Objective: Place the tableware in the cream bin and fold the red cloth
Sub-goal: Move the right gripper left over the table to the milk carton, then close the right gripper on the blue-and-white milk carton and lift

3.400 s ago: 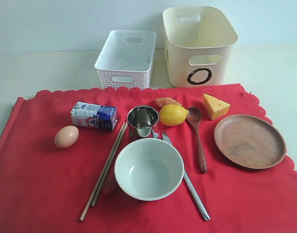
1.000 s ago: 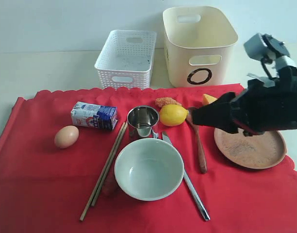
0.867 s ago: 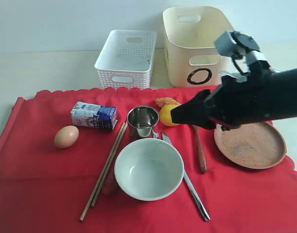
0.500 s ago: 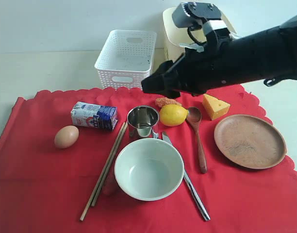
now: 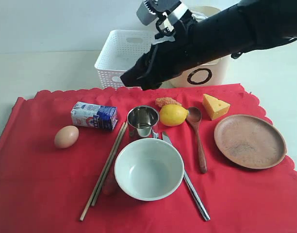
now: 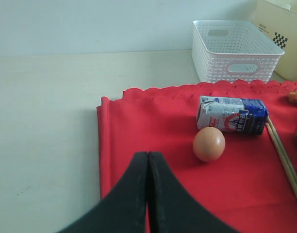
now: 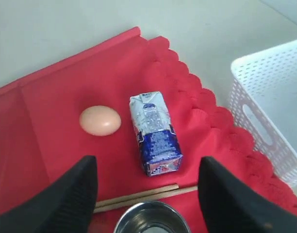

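Tip: our empty, wide-open right gripper needed to drop straight over the small milk carton, we figured.

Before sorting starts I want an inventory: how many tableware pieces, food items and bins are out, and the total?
Tableware: 7 (bowl, cup, 2 chopsticks, spoon, knife, plate)
Food: 5 (egg, lemon, cheese wedge, milk carton, orange lump)
Bins: 2 (cream bin, white basket)
Total: 14
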